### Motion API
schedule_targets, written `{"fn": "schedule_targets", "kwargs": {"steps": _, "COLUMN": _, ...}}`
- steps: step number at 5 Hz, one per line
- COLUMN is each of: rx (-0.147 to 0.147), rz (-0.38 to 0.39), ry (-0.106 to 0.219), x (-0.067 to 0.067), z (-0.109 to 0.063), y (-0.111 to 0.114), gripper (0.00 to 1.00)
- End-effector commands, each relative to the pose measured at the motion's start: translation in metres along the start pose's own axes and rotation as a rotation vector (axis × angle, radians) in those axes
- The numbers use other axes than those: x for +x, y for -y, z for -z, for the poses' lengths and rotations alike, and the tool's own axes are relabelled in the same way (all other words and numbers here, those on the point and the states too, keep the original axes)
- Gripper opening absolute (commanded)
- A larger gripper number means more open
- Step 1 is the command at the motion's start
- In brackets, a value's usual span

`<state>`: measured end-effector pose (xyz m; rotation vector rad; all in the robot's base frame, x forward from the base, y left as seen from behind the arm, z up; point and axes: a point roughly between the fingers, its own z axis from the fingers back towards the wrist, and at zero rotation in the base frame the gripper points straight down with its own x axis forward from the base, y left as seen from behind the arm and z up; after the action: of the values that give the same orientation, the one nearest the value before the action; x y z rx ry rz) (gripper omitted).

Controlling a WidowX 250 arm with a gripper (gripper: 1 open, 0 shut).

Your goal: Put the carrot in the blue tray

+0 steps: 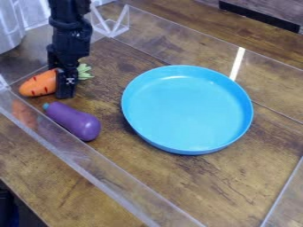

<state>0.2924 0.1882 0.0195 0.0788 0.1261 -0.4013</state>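
Note:
The carrot (38,85) lies on the wooden table at the left, orange body pointing left and its green top (83,70) just right of the gripper. My black gripper (64,80) points straight down and is low over the carrot's thick end. Its fingers stand apart around that end and hide it, and the carrot still rests on the table. The blue tray (187,108) is a large round plate to the right, with nothing in it, about a hand's width from the gripper.
A purple eggplant (73,121) lies just in front of the carrot. A clear plastic wall (112,182) runs along the table's front edge. Clear and white items (109,18) stand at the back left.

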Motion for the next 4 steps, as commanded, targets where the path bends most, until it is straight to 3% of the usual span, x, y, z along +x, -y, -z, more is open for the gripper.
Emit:
{"fn": "schedule_targets", "kwargs": {"steps": 1, "rx": -0.004, "rz": -0.003, "ry": 0.0, "x": 0.0026, "z": -0.0019, "y": 0.0018, "gripper": 1.0}}
{"fn": "schedule_targets", "kwargs": {"steps": 4, "rx": -0.029, "rz": -0.028, "ry": -0.016, "x": 0.0041, "z": -0.0002, "y": 0.0038, "gripper": 1.0}}
